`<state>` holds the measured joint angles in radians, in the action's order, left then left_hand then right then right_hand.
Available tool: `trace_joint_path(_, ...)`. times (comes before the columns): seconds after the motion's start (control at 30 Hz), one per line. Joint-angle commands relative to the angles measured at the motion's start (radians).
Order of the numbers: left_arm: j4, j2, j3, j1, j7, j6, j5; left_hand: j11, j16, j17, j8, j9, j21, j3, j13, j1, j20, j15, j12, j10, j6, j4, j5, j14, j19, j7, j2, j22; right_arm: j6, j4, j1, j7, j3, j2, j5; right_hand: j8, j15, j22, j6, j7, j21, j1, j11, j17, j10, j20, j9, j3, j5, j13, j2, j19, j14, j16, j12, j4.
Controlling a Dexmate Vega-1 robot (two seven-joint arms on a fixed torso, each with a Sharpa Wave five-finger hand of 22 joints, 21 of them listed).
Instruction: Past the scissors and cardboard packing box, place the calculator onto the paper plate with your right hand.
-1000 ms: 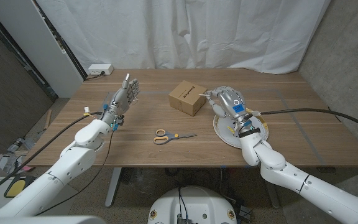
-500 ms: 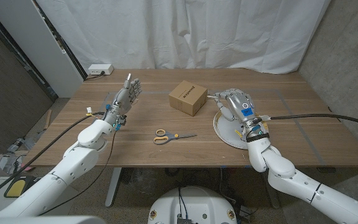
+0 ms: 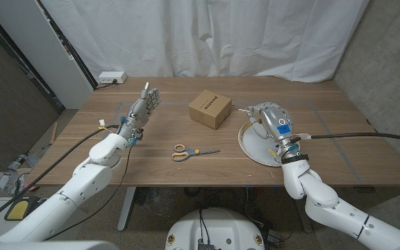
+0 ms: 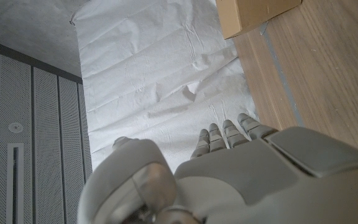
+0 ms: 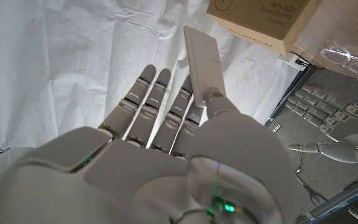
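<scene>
My right hand (image 3: 269,119) hovers over the white paper plate (image 3: 253,148) at the table's right. It pinches the white calculator (image 5: 201,55) between thumb and fingers, and the calculator's end (image 3: 244,110) sticks out toward the cardboard box (image 3: 209,109). The box stands just left of the plate, near the table's middle, and its side also appears in the right wrist view (image 5: 261,21). Scissors (image 3: 194,151) with orange and blue handles lie in front of the box. My left hand (image 3: 143,107) is raised over the table's left part, fingers apart and holding nothing.
A white power strip (image 3: 112,78) lies at the table's back left corner. A white curtain hangs behind the table and a dark panel stands at the left. Bare wood lies between the scissors and the front edge.
My right hand has drifted a little to the right over the plate with the calculator still in it. The left hand has hardly moved.
</scene>
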<state>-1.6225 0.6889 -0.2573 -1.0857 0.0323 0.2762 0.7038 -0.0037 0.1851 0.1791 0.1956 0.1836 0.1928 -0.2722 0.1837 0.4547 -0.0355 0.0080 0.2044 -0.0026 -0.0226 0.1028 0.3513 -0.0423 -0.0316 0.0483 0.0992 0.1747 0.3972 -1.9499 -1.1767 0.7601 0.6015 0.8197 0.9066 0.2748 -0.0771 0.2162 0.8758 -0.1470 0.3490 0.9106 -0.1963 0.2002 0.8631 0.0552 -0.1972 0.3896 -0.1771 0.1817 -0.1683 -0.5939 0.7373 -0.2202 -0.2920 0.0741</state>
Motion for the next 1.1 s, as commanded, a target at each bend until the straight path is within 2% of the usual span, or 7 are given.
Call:
trace_joint_path(0.03,0.007,-0.009,-0.018,0.021,-0.003,-0.018,-0.006,-0.005,0.002,0.002,0.001,0.003,0.004,-0.008,0.004,0.002,-0.009,-0.001,-0.004,0.002,0.009,0.000,-0.002,-0.003,-0.006,0.000,0.004,0.003,0.051,-0.049,-0.056,-0.021,-0.032,0.003,-0.008,0.000,-0.130,0.003,0.045,-0.036,0.003,0.003,-0.001,0.000,0.013,0.091,-0.006,0.012,0.000,0.000,-0.002,-0.010,0.010,-0.001,0.004,-0.001)
trace_joint_path(0.5,0.029,-0.004,-0.037,0.064,0.028,-0.042,-0.005,-0.005,0.001,0.002,0.001,0.003,0.004,-0.010,0.004,0.004,-0.010,-0.001,-0.003,0.003,0.009,0.000,-0.002,-0.004,-0.006,0.000,0.005,0.003,0.094,-0.047,-0.077,-0.051,-0.040,0.009,-0.004,-0.002,-0.129,0.003,0.049,-0.038,0.005,0.001,-0.003,0.000,0.015,0.091,-0.006,0.013,-0.001,0.000,-0.001,-0.011,0.013,0.001,0.007,-0.001)
trace_joint_path(1.1,-0.013,0.026,0.004,0.025,-0.006,-0.036,-0.003,-0.004,0.001,0.002,0.000,0.003,0.004,-0.012,0.004,0.006,-0.010,0.000,-0.003,0.003,0.008,0.000,-0.003,-0.003,-0.007,0.000,0.007,0.003,0.145,-0.030,-0.107,-0.049,-0.066,0.016,-0.049,-0.005,-0.129,0.003,0.050,-0.039,0.007,-0.001,-0.001,0.000,0.021,0.091,-0.006,0.015,-0.002,0.000,0.000,-0.011,0.013,0.004,0.009,-0.002)
